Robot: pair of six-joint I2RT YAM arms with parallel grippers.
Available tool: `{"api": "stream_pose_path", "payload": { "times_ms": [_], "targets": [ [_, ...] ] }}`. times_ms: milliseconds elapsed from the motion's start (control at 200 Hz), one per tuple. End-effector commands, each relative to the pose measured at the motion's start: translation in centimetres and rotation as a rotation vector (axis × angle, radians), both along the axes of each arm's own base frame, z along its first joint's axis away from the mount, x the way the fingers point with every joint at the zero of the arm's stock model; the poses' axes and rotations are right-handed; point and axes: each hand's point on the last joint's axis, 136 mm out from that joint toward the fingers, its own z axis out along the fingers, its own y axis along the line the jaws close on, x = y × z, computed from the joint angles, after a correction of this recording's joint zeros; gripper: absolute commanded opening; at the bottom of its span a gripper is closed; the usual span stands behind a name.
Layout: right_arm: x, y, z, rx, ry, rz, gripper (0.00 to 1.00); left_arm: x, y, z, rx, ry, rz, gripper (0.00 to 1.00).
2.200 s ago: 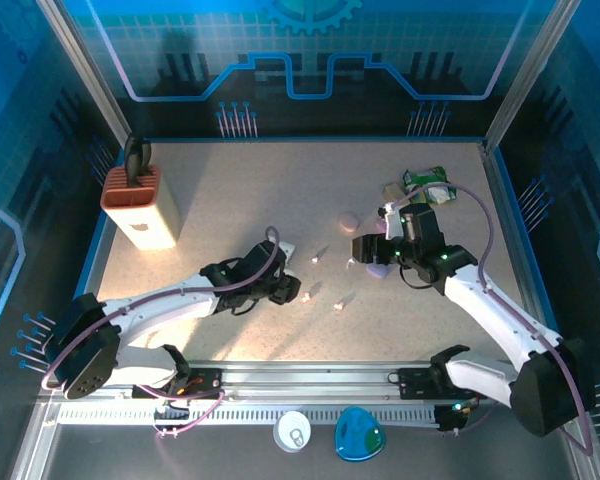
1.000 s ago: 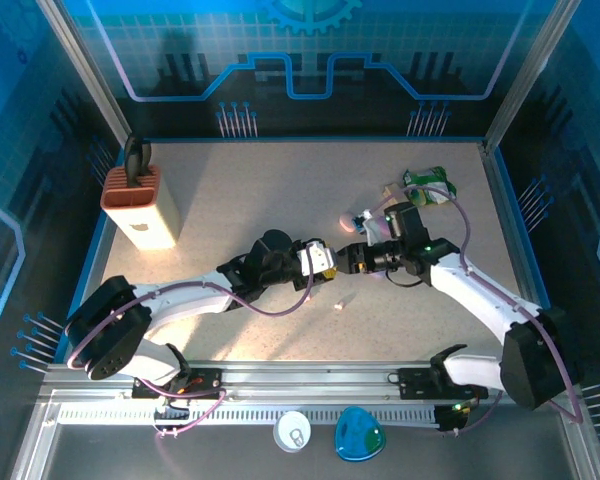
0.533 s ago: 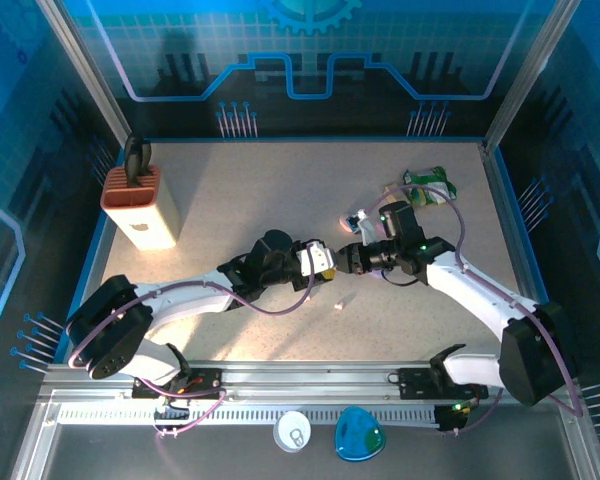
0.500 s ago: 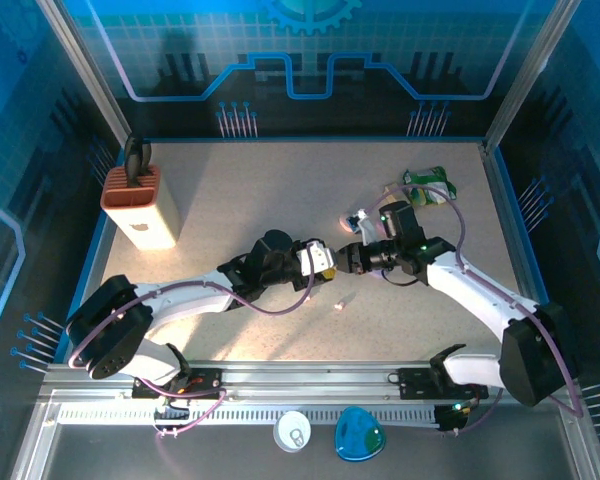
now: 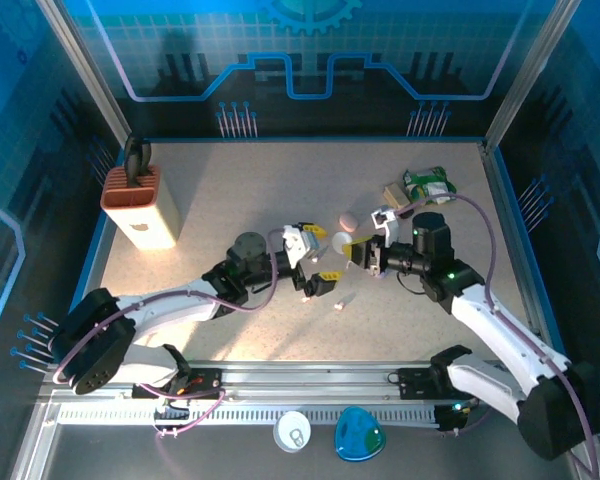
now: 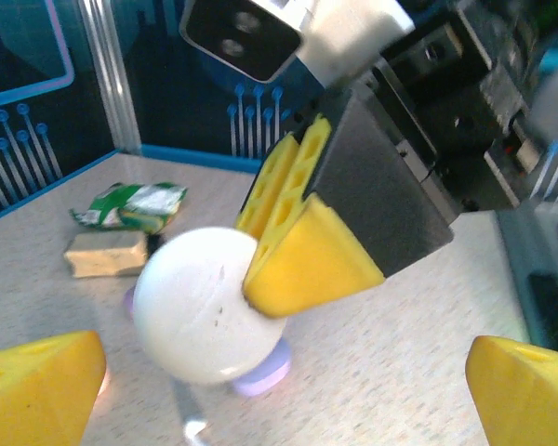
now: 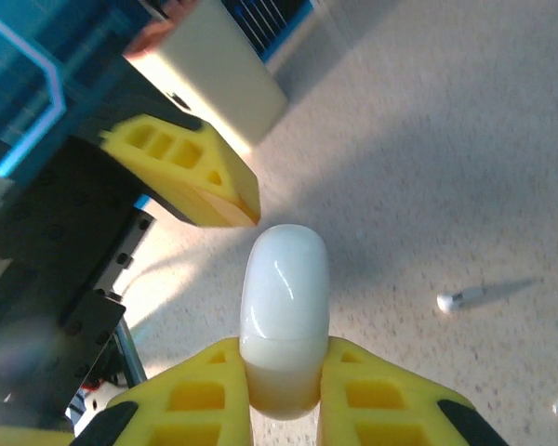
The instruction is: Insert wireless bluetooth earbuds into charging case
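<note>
Just glossy, rounded white case point(image 7: 284, 307)

blue-tinted overhead view with bright tabletop patches; wrist close-ups blur at edges.

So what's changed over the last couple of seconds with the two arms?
The grippers, touching a second ago, have drawn apart: the left gripper backed left and opened, the right gripper backed right, shut on the white pebble-shaped plastic case. The tiny pale earbud and orange-topped block stayed.
</note>
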Motion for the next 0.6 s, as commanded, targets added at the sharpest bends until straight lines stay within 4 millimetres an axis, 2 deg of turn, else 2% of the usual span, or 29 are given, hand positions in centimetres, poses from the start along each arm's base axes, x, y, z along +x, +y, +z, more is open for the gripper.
{"api": "stream_pose_path", "payload": {
  "times_ms": [0,100,265,395,595],
  "targets": [
    [-0.9,0.2,3.9,0.1,-0.174,0.065,0.11,-2.7,0.3,4.0,-0.187,0.074,-0.154,0.99],
    [-2.3,0.4,6.2,0.176,-0.279,0.12,0.11,-3.9,0.5,4.7,-0.223,0.107,-0.216,0.97],
    [-4.5,0.9,8.7,0.28,-0.389,0.231,0.11,-5.9,0.6,5.9,-0.267,0.087,-0.332,0.81],
    [-5.6,1.4,9.5,0.311,-0.424,0.303,0.1,-6.4,0.4,6.8,-0.29,0.088,-0.375,0.69],
    [-6.4,2.1,9.4,0.284,-0.437,0.356,0.11,-6.3,0.3,7.8,-0.323,0.07,-0.389,0.62]
  ]
}}
